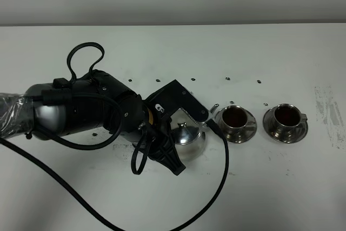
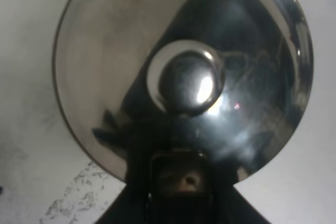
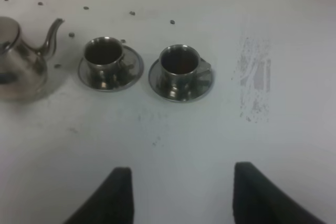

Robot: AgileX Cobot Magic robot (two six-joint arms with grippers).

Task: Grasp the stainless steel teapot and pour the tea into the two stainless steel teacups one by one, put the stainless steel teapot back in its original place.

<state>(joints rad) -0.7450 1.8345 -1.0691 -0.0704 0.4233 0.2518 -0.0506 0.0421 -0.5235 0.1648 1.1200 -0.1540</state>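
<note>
The stainless steel teapot (image 1: 190, 140) stands upright left of the cups, its spout toward them. It also shows in the right wrist view (image 3: 18, 61). From above, its lid and knob (image 2: 189, 82) fill the left wrist view. My left gripper (image 1: 173, 147) is over it and looks shut on the handle (image 2: 178, 182). The two stainless steel teacups (image 1: 235, 120) (image 1: 285, 119) sit on their saucers, each holding dark tea (image 3: 104, 51) (image 3: 178, 61). The teapot is directly on the table. My right gripper (image 3: 181, 198) is open and empty, well in front of the cups.
My left arm and its black cable (image 1: 224, 171) cover the table left of and in front of the teapot. Small screw holes (image 1: 228, 78) dot the white table behind the cups. A scuffed patch (image 1: 328, 113) lies at the far right.
</note>
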